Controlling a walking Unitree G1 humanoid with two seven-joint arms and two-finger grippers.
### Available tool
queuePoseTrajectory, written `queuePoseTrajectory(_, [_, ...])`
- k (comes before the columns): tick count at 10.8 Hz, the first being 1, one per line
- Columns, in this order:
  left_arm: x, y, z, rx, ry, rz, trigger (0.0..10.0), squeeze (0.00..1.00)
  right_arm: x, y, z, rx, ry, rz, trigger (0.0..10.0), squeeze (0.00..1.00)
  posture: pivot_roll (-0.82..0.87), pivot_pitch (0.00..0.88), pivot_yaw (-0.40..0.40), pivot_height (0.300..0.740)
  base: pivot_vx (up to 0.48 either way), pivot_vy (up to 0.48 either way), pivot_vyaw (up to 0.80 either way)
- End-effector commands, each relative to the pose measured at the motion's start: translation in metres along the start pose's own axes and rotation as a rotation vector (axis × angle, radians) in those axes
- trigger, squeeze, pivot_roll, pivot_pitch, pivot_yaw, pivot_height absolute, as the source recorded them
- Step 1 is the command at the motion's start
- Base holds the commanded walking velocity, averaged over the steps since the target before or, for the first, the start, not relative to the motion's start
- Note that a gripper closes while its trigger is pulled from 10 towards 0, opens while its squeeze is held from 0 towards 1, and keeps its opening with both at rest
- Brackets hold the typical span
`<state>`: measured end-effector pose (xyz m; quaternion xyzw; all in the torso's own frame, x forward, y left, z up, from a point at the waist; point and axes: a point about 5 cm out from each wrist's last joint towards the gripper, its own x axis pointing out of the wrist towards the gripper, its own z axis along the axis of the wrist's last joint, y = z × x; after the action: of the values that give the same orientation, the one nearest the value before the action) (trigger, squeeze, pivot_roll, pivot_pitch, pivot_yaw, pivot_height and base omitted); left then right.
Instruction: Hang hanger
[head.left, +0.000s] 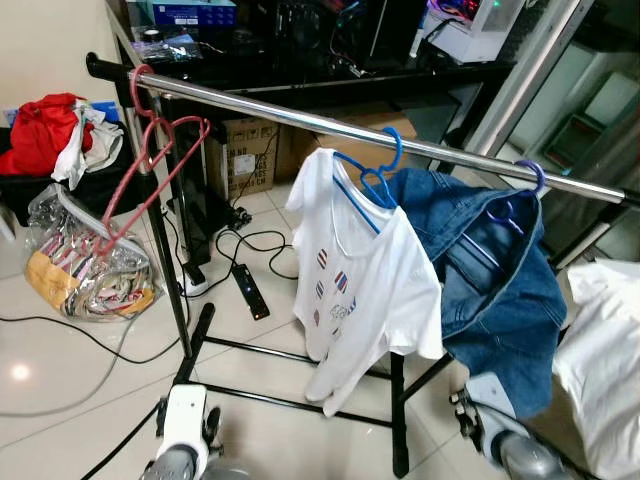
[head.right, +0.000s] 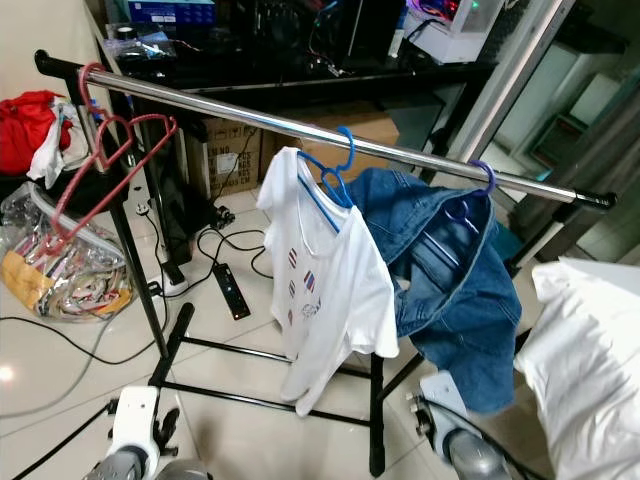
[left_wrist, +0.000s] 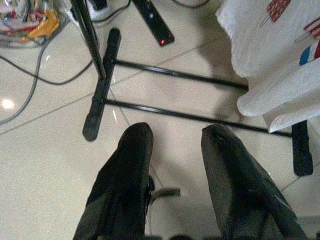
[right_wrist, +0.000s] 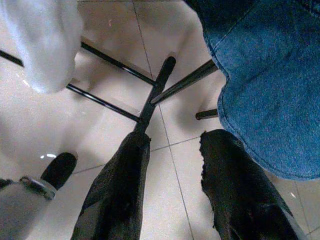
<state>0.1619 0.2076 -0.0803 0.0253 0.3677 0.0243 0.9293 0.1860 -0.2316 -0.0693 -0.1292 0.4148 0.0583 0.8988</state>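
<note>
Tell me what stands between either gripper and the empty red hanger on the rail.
Nothing visible blocks it. The red hanger hangs alone at the left end of the rail, away from the white T-shirt. The left gripper and right gripper, both open, hang low over the floor.

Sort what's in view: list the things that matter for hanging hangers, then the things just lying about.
For the job:
- chrome rail
- empty pink hanger hooked near the rail's left end
- blue hanger carrying the white T-shirt
- purple hanger carrying the denim jacket

Lying about:
- power strip on the floor
- cardboard box
- plastic bag
- red clothes
</note>
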Motion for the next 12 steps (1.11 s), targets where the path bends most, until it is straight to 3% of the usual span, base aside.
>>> queuePoseTrajectory(1, [-0.003, 0.001, -0.010, -0.015, 0.043, 0.013, 10.0, 0.00, 0.001, 0.000, 0.002, 0.006, 0.015, -0.010, 10.0, 0.00, 0.31, 0.024, -0.139, 0.740, 0.000, 0.000, 0.00])
queuePoseTrajectory(2, [-0.005, 0.002, -0.013, -0.017, 0.058, 0.018, 10.0, 0.00, 0.003, 0.005, 0.004, -0.009, 0.017, 0.010, 10.0, 0.00, 0.30, 0.020, -0.125, 0.740, 0.000, 0.000, 0.00])
queuePoseTrajectory(3, [-0.006, 0.001, -0.018, -0.012, 0.087, 0.011, 10.0, 0.00, 0.005, 0.010, 0.004, -0.081, 0.041, 0.031, 10.0, 0.00, 0.29, 0.011, -0.101, 0.740, 0.000, 0.000, 0.00])
queuePoseTrajectory(5, [-0.001, -0.003, -0.010, 0.050, 0.085, -0.049, 10.0, 0.00, 0.005, -0.002, 0.010, -0.033, 0.045, -0.042, 10.0, 0.00, 0.28, 0.005, -0.086, 0.740, 0.000, 0.000, 0.00])
queuePoseTrajectory(7, [0.003, 0.002, -0.001, 0.123, 0.087, -0.071, 10.0, 0.00, 0.008, 0.005, 0.015, -0.037, 0.038, -0.031, 10.0, 0.00, 0.30, 0.000, -0.075, 0.740, 0.000, 0.000, 0.00])
queuePoseTrajectory(9, [0.004, 0.008, 0.003, 0.080, 0.066, -0.041, 10.0, 0.00, 0.009, 0.016, 0.010, -0.065, 0.060, -0.003, 10.0, 0.00, 0.33, 0.000, -0.081, 0.740, 0.000, 0.000, 0.00])
queuePoseTrajectory(10, [0.002, 0.007, -0.002, 0.065, 0.079, -0.032, 10.0, 0.00, 0.009, 0.013, 0.013, -0.053, 0.052, -0.011, 10.0, 0.00, 0.33, 0.000, -0.074, 0.740, 0.000, 0.000, 0.00])
queuePoseTrajectory(12, [-0.001, -0.001, -0.010, 0.089, 0.103, -0.071, 10.0, 0.00, 0.007, -0.009, 0.018, -0.011, 0.045, -0.087, 10.0, 0.00, 0.31, 0.000, -0.071, 0.740, 0.000, 0.000, 0.00])
